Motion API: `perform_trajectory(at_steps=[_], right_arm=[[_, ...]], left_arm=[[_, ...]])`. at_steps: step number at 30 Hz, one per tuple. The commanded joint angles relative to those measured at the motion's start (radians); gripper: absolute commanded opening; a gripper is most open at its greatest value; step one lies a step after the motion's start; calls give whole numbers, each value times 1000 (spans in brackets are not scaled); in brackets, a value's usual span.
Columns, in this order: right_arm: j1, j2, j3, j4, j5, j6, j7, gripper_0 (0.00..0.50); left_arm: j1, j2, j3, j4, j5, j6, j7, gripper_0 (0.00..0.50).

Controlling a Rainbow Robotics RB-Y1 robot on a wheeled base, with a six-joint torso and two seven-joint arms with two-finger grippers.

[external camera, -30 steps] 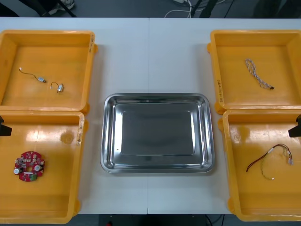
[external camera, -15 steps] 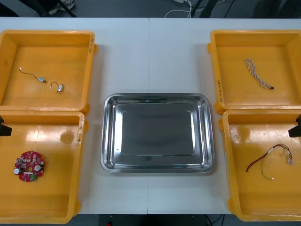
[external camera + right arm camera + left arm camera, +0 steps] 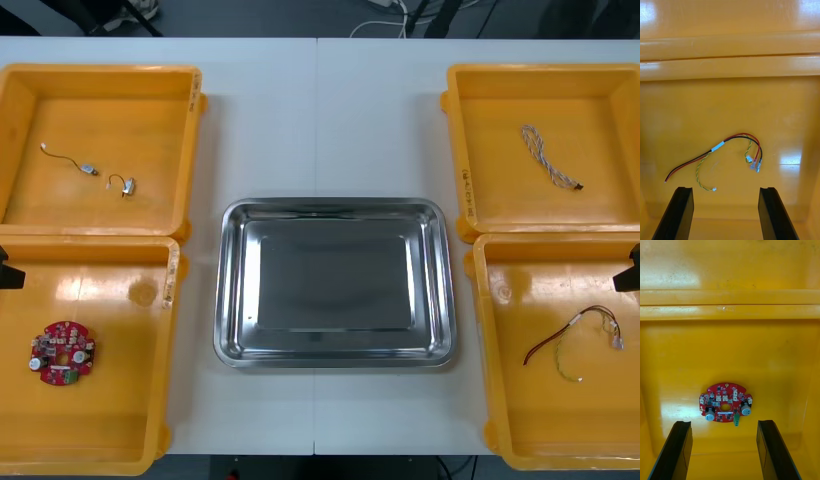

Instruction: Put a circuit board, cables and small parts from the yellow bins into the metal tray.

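A round red circuit board [image 3: 62, 352] [image 3: 726, 407] lies in the near left yellow bin [image 3: 110, 445]; my open left gripper [image 3: 724, 450] hovers over it, fingers apart just short of the board. The red and yellow cable [image 3: 577, 343] [image 3: 720, 155] lies in the near right yellow bin [image 3: 520, 420], with my open right gripper [image 3: 725, 212] above it. At the front view's side edges the left gripper [image 3: 8, 272] and right gripper [image 3: 628, 272] barely show. The bare metal tray [image 3: 230, 290] sits in the middle. Small metal parts [image 3: 108, 178] lie in the far left bin, a twisted blue and white cable [image 3: 549, 158] in the far right bin.
The far left yellow bin [image 3: 150, 215] and far right yellow bin [image 3: 480, 210] flank the tray's back corners. White table [image 3: 320, 120] stretches behind the tray and a narrower strip runs in front of it.
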Motion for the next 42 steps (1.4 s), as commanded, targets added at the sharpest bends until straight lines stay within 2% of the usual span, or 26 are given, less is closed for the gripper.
perform_trajectory(at_steps=[1, 24, 42], right_arm=[[7, 4, -31, -26, 4, 6, -46, 500], [7, 4, -31, -26, 4, 6, -46, 500], [7, 4, -31, -26, 4, 6, -46, 500]], left_arm=[[7, 47, 19, -31, 8, 7, 64, 500], [7, 47, 19, -31, 8, 7, 64, 500], [30, 42, -12, -65, -27, 7, 72, 500]])
